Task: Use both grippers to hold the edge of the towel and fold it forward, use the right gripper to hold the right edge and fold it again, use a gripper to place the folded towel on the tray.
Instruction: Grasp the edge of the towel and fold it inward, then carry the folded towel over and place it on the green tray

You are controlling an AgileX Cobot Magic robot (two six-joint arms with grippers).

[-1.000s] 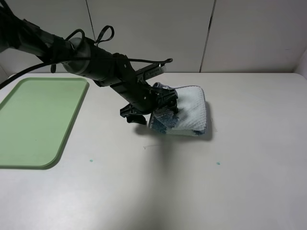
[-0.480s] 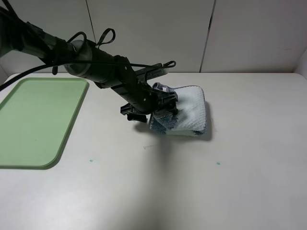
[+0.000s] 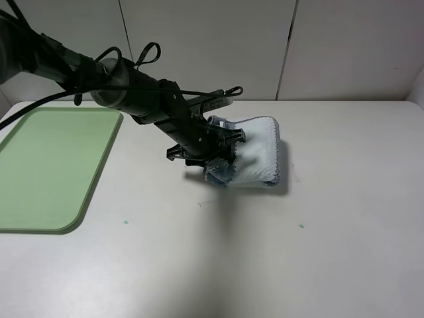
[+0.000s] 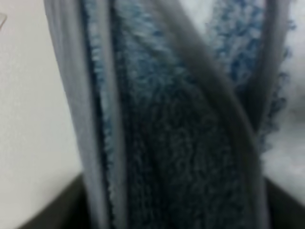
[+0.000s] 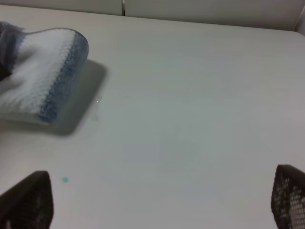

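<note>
Your left gripper [image 3: 222, 158] is clamped on the near-left edge of the folded towel [image 3: 255, 156], whose blue and grey-edged layers fill the left wrist view right between the fingers, and the bundle's gripped side looks raised off the white table [image 3: 265, 252] with a shadow beneath it. Your right gripper [image 5: 157, 202] stands wide open over bare table with nothing between its fingertips [image 5: 26, 200], the towel lying well ahead and off to its side. Farthest from your left gripper, the light green tray [image 3: 50, 165] sits well apart on its far side from the towel; you have no readable brand, label or writing anywhere.
</note>
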